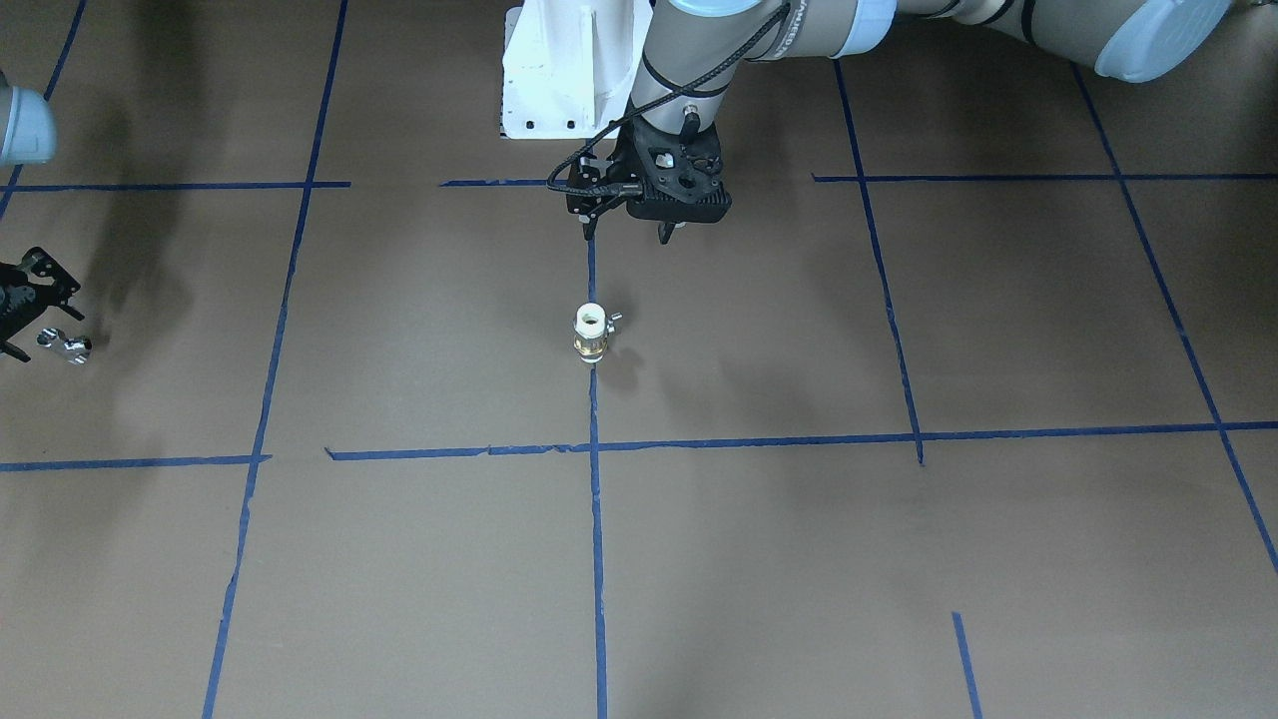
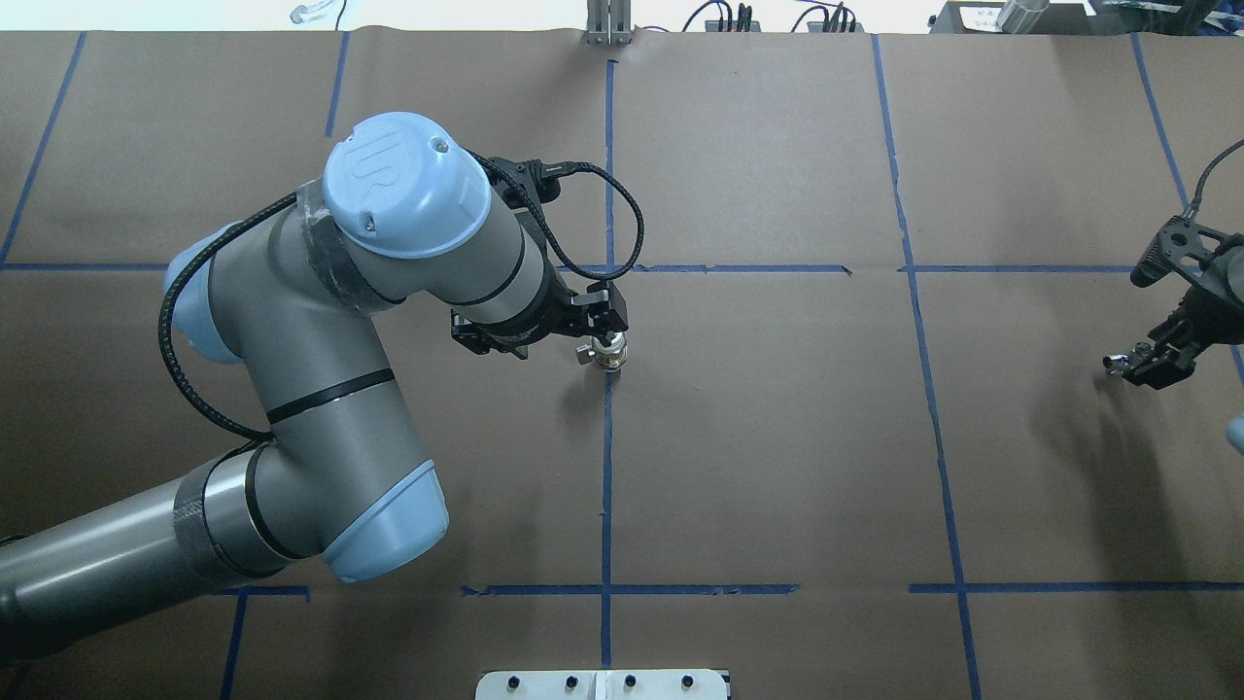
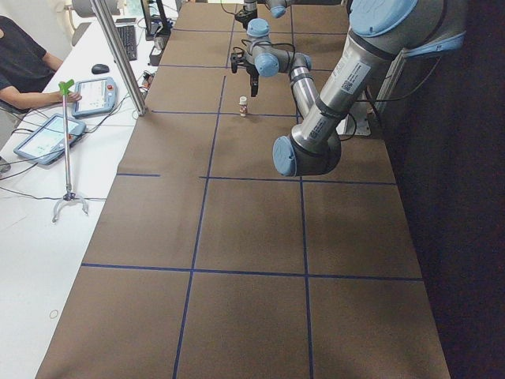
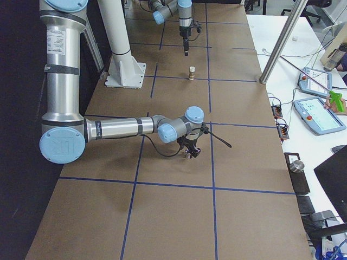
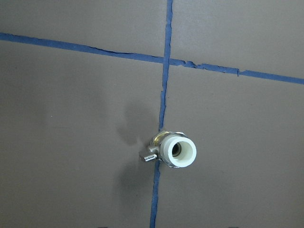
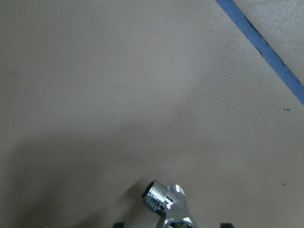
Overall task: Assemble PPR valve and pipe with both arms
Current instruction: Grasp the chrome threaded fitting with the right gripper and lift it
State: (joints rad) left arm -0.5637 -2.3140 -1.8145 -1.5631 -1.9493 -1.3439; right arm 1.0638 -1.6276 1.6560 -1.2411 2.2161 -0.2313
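Assembly has not begun: the two parts are well apart on the brown table and nothing is mated yet.

The PPR valve stands upright on the blue tape line near the table's centre, white socket facing up and its metal nub at 2 o'clock in the front-facing view. The left gripper hangs at the valve's 12 o'clock in that view, above it and not touching, with its fingers spread and holding nothing.

The chrome threaded pipe is far out at 9 o'clock in the same view, apparently resting on the table at the tip of the right gripper. The wrist view shows it low between the fingers, but I cannot tell whether they have clamped it.

What is left, by my reading, is nearly everything: securing both parts, bringing them together and seating the pipe's threaded end in the valve
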